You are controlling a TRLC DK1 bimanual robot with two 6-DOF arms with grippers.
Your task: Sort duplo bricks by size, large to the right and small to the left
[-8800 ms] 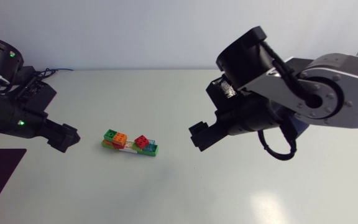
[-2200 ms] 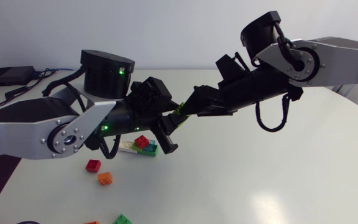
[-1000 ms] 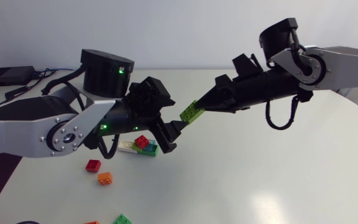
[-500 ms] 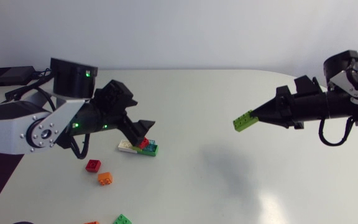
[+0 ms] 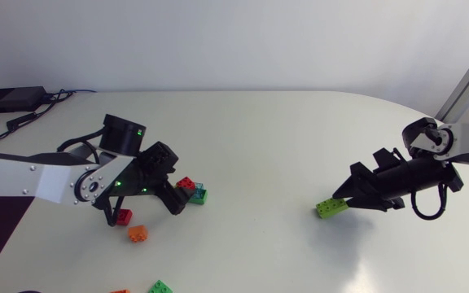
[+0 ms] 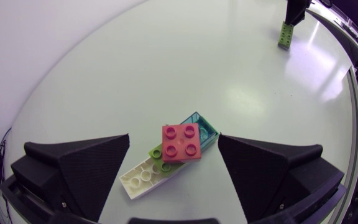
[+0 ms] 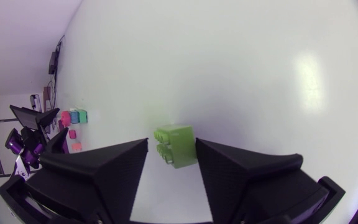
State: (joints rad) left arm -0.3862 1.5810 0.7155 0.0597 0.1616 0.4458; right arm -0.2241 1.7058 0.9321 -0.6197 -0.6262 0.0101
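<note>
My right pincer pinches, I think, the glossy lime brick, now lowered onto the surface at four o'clock; half a second ago it hung in the air. My left pincer, spread wide, has dropped astride the studded red brick stacked at nine o'clock.

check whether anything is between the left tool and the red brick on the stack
Nothing visible does. The left tool is open, and the red brick lies bare between its fingers, stacked on a white brick, a green brick and a teal brick.
</note>
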